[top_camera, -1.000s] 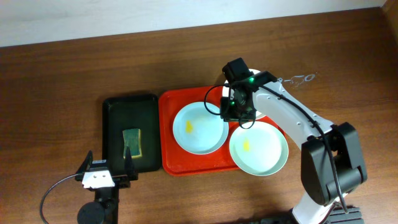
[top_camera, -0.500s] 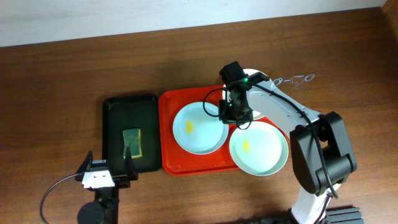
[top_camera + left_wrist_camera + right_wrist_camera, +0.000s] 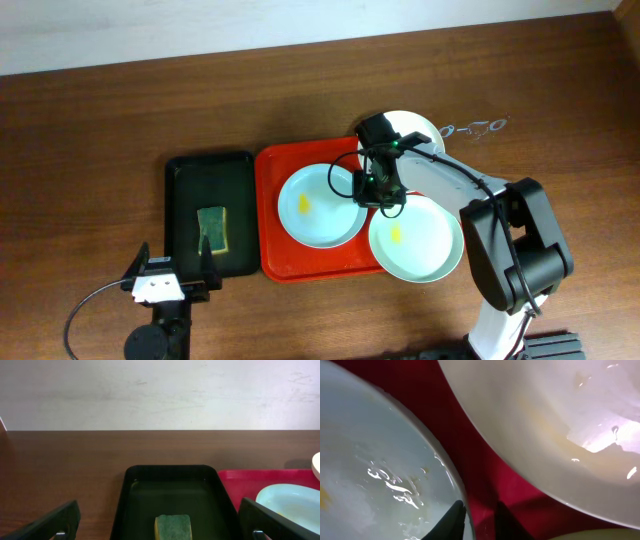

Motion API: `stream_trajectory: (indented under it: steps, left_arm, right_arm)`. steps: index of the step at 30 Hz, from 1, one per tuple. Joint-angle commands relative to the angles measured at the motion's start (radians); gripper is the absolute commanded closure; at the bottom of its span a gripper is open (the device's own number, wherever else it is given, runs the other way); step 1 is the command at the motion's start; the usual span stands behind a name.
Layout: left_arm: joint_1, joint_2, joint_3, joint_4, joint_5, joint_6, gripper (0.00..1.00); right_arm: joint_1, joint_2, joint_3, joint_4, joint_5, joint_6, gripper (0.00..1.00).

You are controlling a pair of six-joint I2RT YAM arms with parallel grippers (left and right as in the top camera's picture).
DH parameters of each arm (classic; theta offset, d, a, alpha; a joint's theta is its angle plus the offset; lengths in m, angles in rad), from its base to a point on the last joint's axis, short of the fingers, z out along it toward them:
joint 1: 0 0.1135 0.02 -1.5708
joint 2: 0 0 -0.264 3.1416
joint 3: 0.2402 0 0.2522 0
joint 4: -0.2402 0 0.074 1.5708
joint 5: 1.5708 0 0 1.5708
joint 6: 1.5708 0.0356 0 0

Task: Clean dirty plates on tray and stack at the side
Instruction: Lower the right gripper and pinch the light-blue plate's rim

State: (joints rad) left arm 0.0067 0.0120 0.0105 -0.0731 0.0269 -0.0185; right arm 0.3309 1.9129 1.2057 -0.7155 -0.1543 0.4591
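Note:
Three dirty plates lie at the red tray: a pale blue plate with a yellow smear, a pale green plate with a smear hanging over the tray's right edge, and a white plate at the back. My right gripper is down at the blue plate's right rim. In the right wrist view the right gripper straddles that rim, one finger inside the blue plate, the other on the tray side, closed narrowly on it. My left gripper stands wide open near the front edge.
A black tray left of the red tray holds a green sponge. The left wrist view shows the sponge between the left gripper's spread fingers, with bare wooden table beyond. A glassy glint lies right of the white plate.
My right gripper has shifted a little toward the front, uncovering more of the white plate, and its jaws have narrowed onto the blue plate's rim. The left arm has not moved.

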Motion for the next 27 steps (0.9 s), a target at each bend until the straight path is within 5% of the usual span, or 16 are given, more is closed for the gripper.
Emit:
stream_trajectory:
  steps: [1,12,27]
  left_arm:
    - [-0.006,-0.004,-0.001,-0.008,0.011,0.012,0.01]
    - [-0.006,-0.004,-0.001,-0.007,0.011,0.012,0.01]
    - [-0.006,-0.004,-0.001,-0.007,0.011,0.012,0.01]
  right_arm:
    - [0.005,0.008,-0.005,0.011,0.012,-0.005,0.80]
    - [0.003,0.006,0.027,-0.024,0.005,-0.006,0.91]
    - [0.003,0.006,0.063,-0.044,0.005,-0.006,0.91]
